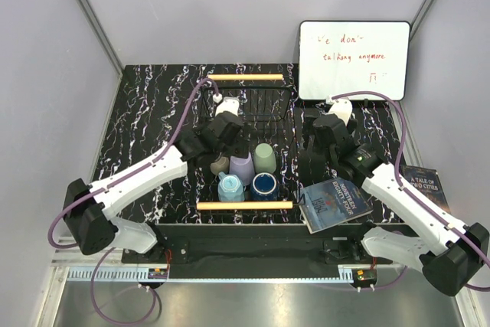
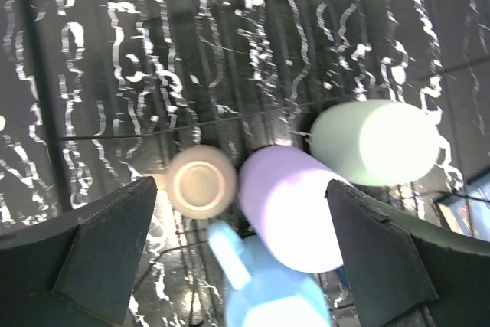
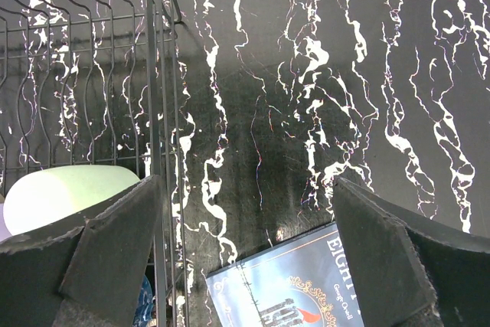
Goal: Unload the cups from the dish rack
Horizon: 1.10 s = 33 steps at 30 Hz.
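- The large rectangular black wire dish rack with light wooden bar handles (image 1: 268,109) is seen mid-way across the black marbled surface (image 1: 149,112). All five cups are counted inside it, bunched at its near end, so nothing is unloaded yet.
- The beige handled mug (image 2: 201,181), the lavender tumbler (image 2: 291,208) and the pale green tumbler (image 2: 374,142) are lined up in a row. The light blue mug (image 2: 264,292) and the dark navy blue mug (image 1: 264,185) are set just nearer the arms.
- The left gripper (image 2: 241,188) is held above the cluster, jaws spread wide, nothing grasped. The beige mug and the lavender tumbler are framed between its fingers.
- The right gripper (image 3: 243,189) is poised wide and empty over bare surface just outside the rack's right wall, with a blue paperback book (image 3: 291,285) close by.
- The step in hand is judged to be the approach for a first pick, most likely of the lavender tumbler or the beige mug.
- For the next move, one cup must be centred and the left gripper lowered without the neighbours being knocked. The jaws must then be closed before anything is lifted over the wire.
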Available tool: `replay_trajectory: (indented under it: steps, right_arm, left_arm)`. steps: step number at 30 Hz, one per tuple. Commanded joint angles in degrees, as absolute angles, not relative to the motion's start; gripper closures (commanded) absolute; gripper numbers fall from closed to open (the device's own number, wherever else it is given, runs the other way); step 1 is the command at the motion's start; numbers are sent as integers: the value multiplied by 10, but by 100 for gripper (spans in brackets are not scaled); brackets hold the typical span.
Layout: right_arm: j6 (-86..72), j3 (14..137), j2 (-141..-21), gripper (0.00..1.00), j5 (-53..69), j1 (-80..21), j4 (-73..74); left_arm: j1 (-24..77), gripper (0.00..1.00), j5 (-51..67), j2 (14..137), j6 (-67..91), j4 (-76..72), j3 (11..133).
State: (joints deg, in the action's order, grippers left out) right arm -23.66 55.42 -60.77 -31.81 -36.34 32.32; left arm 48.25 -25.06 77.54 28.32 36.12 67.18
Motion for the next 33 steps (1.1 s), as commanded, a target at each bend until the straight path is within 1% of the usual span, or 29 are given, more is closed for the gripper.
replay_trajectory:
  steps: [1, 13, 33]
  right_arm:
    - [-241, 554, -599, 0, -310, -368, 304]
    - [-243, 548, -599, 0, -308, -368, 303]
    - [-245, 546, -606, 0, -308, -368, 303]
  left_arm:
    - [506, 1, -253, 785, 294, 333, 706]
    - [519, 1, -251, 818, 309, 330, 682]
    - [526, 1, -234, 829, 324, 324, 662]
